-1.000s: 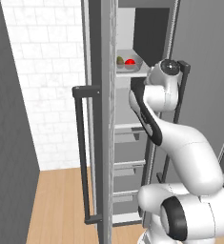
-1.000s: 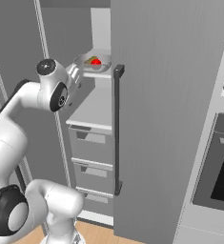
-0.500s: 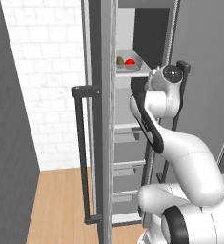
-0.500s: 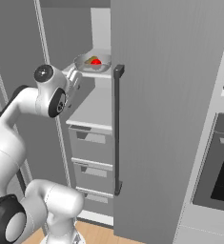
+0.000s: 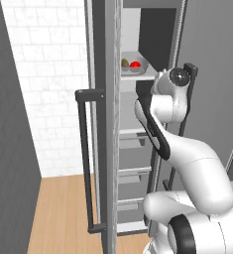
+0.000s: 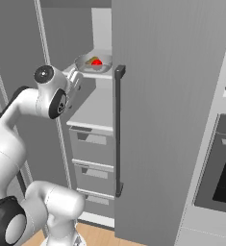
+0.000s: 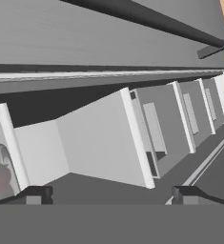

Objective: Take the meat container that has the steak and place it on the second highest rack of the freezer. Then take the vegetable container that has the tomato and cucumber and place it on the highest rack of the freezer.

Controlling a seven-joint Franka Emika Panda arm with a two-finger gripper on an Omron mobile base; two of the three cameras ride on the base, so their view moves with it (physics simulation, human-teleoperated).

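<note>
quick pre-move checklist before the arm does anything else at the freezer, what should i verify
1. Freezer door open: ok, the shelves and grey drawers show past the door edge.
2. Vegetable container on the highest rack: ok, it sits there with the tomato and cucumber inside.
3. Pincer empty: ok, both tips stand wide apart with nothing between them.
4. Steak on the second highest rack: cannot tell, the part of that shelf in view is bare, the rest is hidden by the arm and door.
5. Pincer clear of the container: ok, in the hand view the bowl rim lies off to the side, untouched.
</note>
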